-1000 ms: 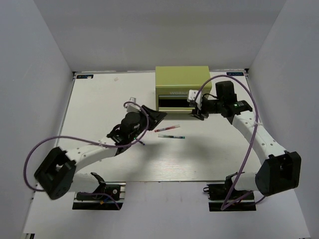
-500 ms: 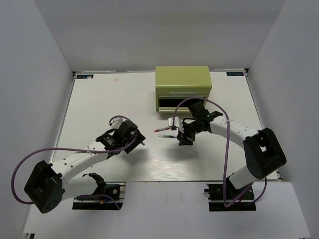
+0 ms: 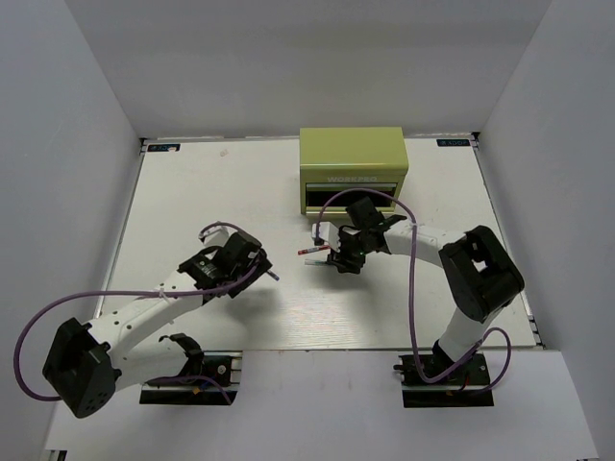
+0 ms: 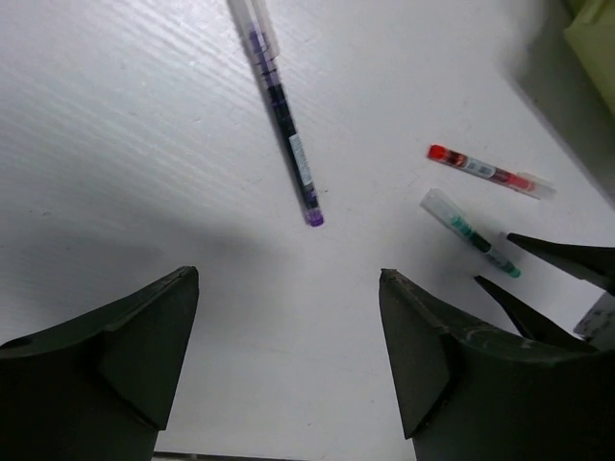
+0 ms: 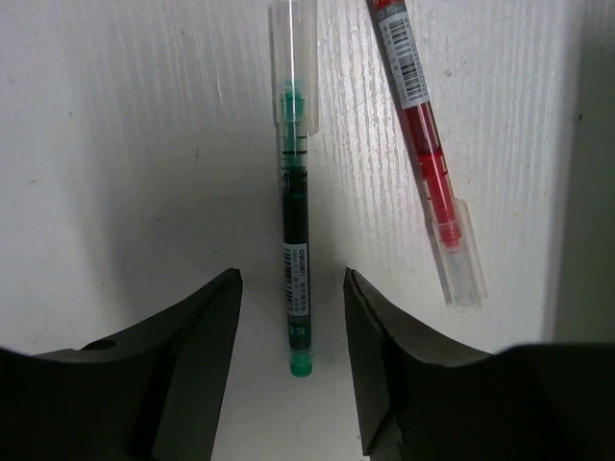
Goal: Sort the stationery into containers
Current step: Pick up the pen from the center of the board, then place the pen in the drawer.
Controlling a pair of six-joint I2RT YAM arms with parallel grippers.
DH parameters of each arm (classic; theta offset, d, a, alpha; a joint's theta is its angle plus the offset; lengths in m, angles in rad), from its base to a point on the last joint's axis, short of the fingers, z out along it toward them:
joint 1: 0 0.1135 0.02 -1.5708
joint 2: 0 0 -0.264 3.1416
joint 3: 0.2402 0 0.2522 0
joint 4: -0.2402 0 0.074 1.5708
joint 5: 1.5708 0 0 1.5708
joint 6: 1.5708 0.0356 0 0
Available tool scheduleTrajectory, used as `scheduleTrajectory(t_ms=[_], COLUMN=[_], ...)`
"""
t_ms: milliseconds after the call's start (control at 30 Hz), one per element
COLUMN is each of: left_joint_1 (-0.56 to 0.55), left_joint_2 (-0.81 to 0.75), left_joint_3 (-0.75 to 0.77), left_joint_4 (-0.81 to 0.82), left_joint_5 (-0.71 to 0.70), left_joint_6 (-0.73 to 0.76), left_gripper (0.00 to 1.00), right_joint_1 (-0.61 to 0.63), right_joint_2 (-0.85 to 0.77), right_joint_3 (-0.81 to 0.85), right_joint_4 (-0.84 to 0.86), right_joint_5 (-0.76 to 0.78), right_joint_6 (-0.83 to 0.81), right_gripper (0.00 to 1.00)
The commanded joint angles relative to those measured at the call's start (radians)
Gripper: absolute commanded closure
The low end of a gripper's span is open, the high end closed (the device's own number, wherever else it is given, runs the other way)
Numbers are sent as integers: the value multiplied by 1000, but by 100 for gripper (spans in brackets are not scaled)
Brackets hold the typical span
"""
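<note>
Top external view: one olive-green chest (image 3: 352,165) stands at the far side of the white tabletop (image 3: 192,192), and three pens lie loose in front of it. I count one red pen (image 3: 315,249), one green pen (image 5: 294,240) and one dark purple pen (image 4: 283,115).

The red pen lies closest to the chest, just off its front left corner. The green pen lies just beside the red one on the side away from the chest, the two apart. The purple pen lies farther from the chest and well to the left of the other two.

The right arm folds back from its base and reaches leftward across the chest's front. Its right gripper (image 5: 291,279) is low over the tabletop, jaws parted and straddling the green pen's tip without touching it.

The left arm stretches low and diagonally toward the chest, stopping well short. Its left gripper (image 4: 288,279) has its jaws spread wide with nothing in them, the purple pen just ahead.
</note>
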Motion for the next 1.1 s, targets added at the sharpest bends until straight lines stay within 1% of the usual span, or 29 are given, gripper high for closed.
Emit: scheduleTrajectory(t_ms=[0, 133, 167, 233, 267, 333, 367, 400, 500, 533, 600, 633, 667, 733, 800, 833, 933, 1067], left_joint_1=[5, 16, 16, 42, 42, 73, 73, 89, 114, 114, 132, 133, 143, 143, 152, 153, 153, 162], left_joint_2=[30, 136, 153, 184, 214, 246, 262, 289, 332, 361, 391, 406, 430, 440, 454, 454, 463, 483], left_joint_3=[90, 141, 152, 166, 178, 190, 199, 199, 221, 231, 242, 251, 251, 261, 261, 270, 270, 279], left_joint_4=[-31, -40, -29, -17, -17, -8, -8, 1, -8, -8, -8, -17, -17, -8, -8, 1, 11, 20], left_joint_5=[-58, -44, -32, -9, 4, 16, 28, 28, 39, 48, 48, 57, 57, 66, 67, 67, 76, 87], left_joint_6=[22, 66, 66, 90, 101, 120, 120, 135, 157, 170, 182, 183, 183, 183, 192, 192, 201, 201], left_gripper=[14, 8, 8, 7, 7, 7, 7, 7, 7, 8, 11, 11, 13, 14, 14, 14, 14, 14], right_joint_1=[4, 3, 3, 3, 3, 1, 0, -6, -11, -13, -23, -26, -34, -48, -68, -80, -111, -142], right_joint_2=[19, 47, 50, 45, 45, 30, 24, 1, -94, -157, -195, -209, -249, -277, -286, -283, -240, -168], right_joint_3=[32, 33, 25, 16, 0, -9, -16, -18, -23, -20, -3, 6, 20, 45, 86, 111, 195, 302], right_joint_4=[20, -40, -46, -61, -64, -76, -86, -93, -112, -121, -127, -129, -127, -100, -55, -40, -21, -24], right_joint_5=[21, -19, -30, -44, -45, -48, -51, -53, -64, -67, -76, -74, -74, -50, -16, 25, 87, 120], right_joint_6=[0, -36, -43, -57, -62, -80, -82, -91, -105, -106, -100, -98, -92, -76, -62, -62, -75, -126], right_gripper=[48, 60, 68, 75, 83, 90, 96, 97, 100, 100, 100, 100, 100, 100, 100, 100, 100, 100])
